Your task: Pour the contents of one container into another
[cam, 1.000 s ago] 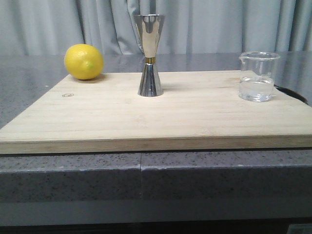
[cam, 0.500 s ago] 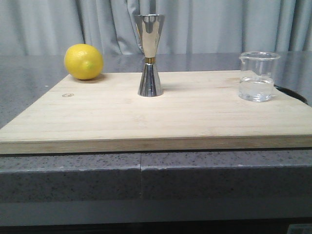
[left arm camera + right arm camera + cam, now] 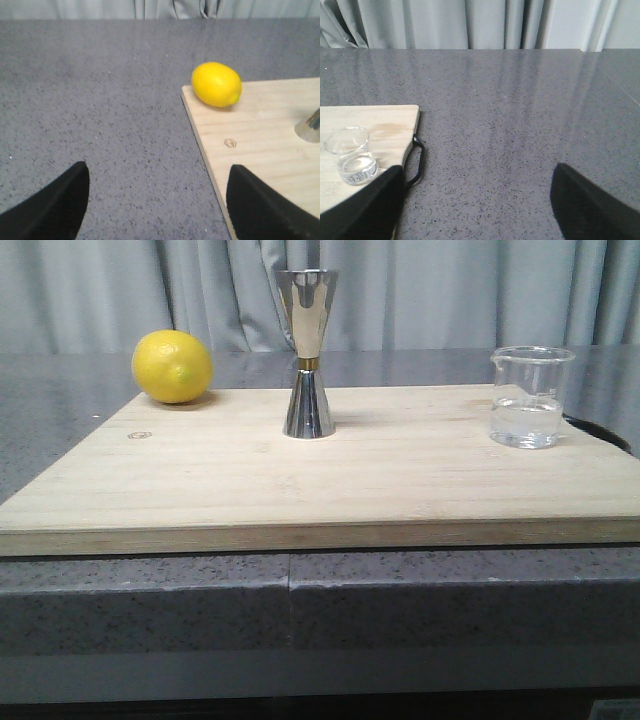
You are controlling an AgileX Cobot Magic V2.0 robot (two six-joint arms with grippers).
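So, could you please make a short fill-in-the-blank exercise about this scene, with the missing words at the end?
1. The glass beaker holds a little clear ______.
2. On the wooden board, the steel jigger stands between the beaker and the yellow ______.
3. The left gripper and the right gripper are both ______, holding nothing.
4. In the front view, the beaker stands near the board's ______ edge.

Missing words: liquid; lemon; open; right
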